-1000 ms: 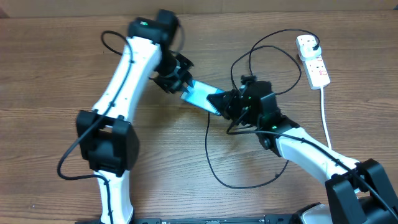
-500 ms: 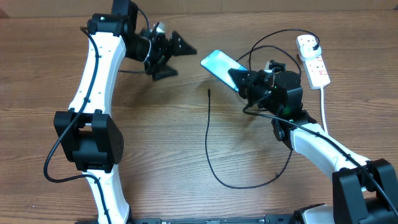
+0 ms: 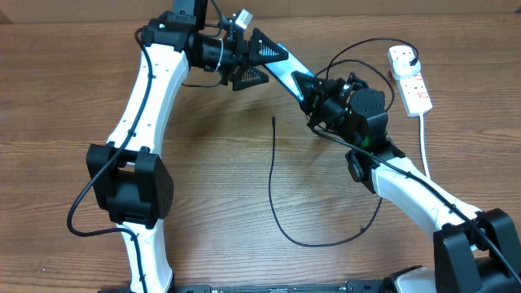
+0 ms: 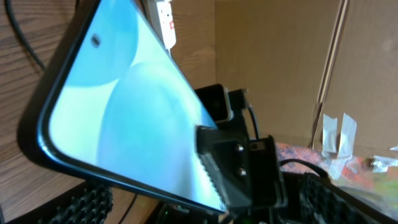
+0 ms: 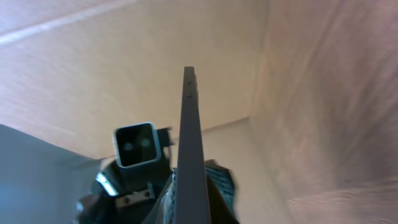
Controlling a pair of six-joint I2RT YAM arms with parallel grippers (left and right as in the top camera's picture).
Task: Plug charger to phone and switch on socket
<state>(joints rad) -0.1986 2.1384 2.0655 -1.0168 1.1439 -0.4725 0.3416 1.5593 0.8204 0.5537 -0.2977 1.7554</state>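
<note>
My right gripper (image 3: pixel 313 91) is shut on the phone (image 3: pixel 282 75) and holds it tilted in the air. In the right wrist view the phone (image 5: pixel 188 137) stands edge-on, clamped by that gripper (image 5: pixel 189 208). My left gripper (image 3: pixel 273 68) is open, its fingers on either side of the phone's free end. The light blue screen (image 4: pixel 124 106) fills the left wrist view, whose own gripper (image 4: pixel 205 208) shows only as fingers at the bottom corners. The charger (image 3: pixel 273 175) lies loose on the table, tip up, and its white plug head (image 3: pixel 401 54) sits in the socket (image 3: pixel 416 89).
The socket's thick white cord (image 3: pixel 426 155) runs down the right side of the table. The charger's black loops lie behind the right gripper and below the middle. A cardboard wall (image 4: pixel 280 62) stands behind the table.
The left gripper opened, let go of the phone, swung away up-left and came back to the phone's end. The right gripper carried the phone up and right and tilted it.
</note>
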